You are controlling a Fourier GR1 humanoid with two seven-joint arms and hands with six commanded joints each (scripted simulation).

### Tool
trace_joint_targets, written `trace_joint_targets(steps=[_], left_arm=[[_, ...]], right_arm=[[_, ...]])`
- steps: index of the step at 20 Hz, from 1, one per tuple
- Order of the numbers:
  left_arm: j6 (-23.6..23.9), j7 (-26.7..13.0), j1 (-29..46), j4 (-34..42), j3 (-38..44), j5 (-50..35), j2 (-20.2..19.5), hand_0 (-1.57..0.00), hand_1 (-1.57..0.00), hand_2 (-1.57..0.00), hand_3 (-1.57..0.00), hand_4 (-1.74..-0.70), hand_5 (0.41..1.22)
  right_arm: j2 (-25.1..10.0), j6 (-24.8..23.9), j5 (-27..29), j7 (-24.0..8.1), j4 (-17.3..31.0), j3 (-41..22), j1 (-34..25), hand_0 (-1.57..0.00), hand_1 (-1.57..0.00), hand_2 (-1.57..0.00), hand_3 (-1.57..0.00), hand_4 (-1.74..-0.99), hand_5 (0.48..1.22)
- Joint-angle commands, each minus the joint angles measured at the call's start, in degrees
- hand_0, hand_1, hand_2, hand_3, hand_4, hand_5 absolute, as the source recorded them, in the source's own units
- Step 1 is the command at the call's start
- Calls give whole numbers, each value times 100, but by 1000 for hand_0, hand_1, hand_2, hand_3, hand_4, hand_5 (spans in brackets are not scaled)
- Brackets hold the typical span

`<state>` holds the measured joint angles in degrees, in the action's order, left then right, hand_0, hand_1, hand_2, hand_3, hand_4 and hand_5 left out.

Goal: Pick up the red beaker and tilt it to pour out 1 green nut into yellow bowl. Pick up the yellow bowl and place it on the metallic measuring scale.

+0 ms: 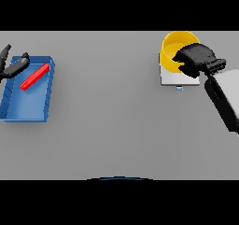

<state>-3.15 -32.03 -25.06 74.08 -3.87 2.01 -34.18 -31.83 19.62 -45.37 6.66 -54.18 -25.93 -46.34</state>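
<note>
The right arm comes in from the tabletop's right edge, its white and grey forearm slanting up toward the far right corner, where the right robot hand [196, 58] sits with dark fingers curled over. The left robot hand [13, 66] shows at the tabletop's left edge, near the far corner, with fingers spread and relaxed.

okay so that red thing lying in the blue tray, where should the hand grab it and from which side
Grip the red beaker across its narrow width near the middle, coming down from above. It lies flat and slanted inside the blue tray, whose walls block a side approach. The left hand, at the tray's upper-left corner, is nearest. The right hand is at the yellow bowl on the scale.
</note>
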Motion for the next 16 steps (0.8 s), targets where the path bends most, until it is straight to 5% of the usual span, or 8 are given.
trace_joint_targets(steps=[1,4,14,16], left_arm=[[-18,-30,13,-7,4,3,-25,1,1,1,1,-865,779],[4,-44,-159,-138,-52,70,51,1,1,1,1,-863,797],[-45,-55,-95,-42,-84,67,18,1,1,1,1,-844,783],[-49,-75,-112,-72,-111,104,17,1,1,1,1,-838,779]], right_arm=[[48,-139,-33,79,276,18,-70,-1570,-1571,-1500,-1181,-1741,1221],[74,-313,-70,310,794,38,-218,-1571,-1571,-1428,-1290,-1741,1221],[269,-486,-50,375,1466,58,-237,-1571,-1571,-1374,-1448,-1741,1221],[246,-454,7,398,1389,76,-195,-1565,-1496,-1437,-1249,-1741,1221]])
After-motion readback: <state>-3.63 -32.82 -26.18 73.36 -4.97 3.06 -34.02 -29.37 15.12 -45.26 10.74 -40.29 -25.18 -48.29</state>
